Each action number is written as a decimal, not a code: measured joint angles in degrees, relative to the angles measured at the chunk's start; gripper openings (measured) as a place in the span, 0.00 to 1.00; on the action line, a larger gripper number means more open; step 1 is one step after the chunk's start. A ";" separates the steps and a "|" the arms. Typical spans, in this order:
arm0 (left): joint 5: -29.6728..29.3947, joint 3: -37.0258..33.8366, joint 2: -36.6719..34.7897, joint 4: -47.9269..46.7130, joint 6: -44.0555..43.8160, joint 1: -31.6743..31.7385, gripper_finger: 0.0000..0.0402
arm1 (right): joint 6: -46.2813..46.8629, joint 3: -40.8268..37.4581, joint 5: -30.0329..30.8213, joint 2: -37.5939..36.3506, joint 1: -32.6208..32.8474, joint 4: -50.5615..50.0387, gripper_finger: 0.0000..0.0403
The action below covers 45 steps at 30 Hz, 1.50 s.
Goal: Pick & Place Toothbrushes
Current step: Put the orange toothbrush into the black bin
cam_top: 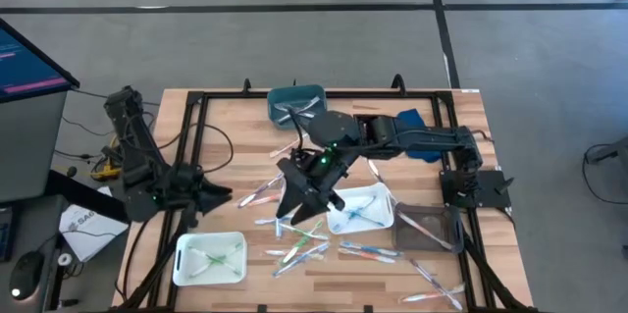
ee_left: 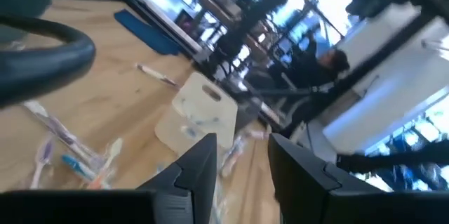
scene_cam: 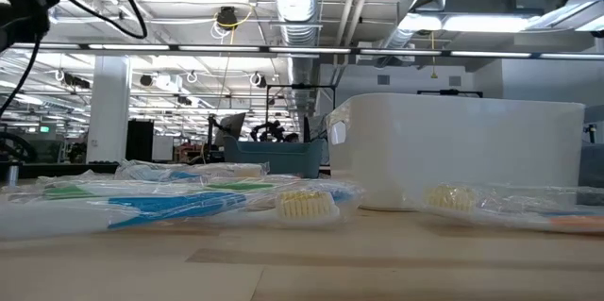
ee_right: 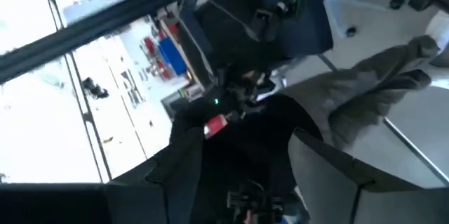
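Toothbrushes (cam_top: pixel 294 246) scattered loose on desk (cam_top: pixel 235 136), mostly mid and front; few already in trays: teal tray (cam_top: pixel 296 103) at back, white tray (cam_top: pixel 209 258) front-left, white tray (cam_top: pixel 361 207) centre.

Right gripper (cam_top: pixel 306 195) above desk centre, over scattered brushes; fingers parted, nothing visibly between them. Looks like between picks, no brush in hand.

Left gripper (cam_top: pixel 218 195) moves at left side; fingers (ee_left: pixel 200 171) apart, empty.

Next: choose one loose brush, line fingers across its handle, descend, close.
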 joint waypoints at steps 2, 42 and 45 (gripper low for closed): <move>0.15 0.04 0.00 1.45 -0.01 1.20 0.31 | -1.80 0.00 0.99 -0.16 2.09 -0.89 0.51; 15.14 0.04 0.91 19.58 16.06 24.77 0.30 | -67.25 -0.02 23.84 0.81 -9.11 -36.79 0.51; 25.33 0.04 1.85 19.83 18.54 29.09 0.29 | -71.93 -0.02 24.08 0.81 -10.92 -40.70 0.51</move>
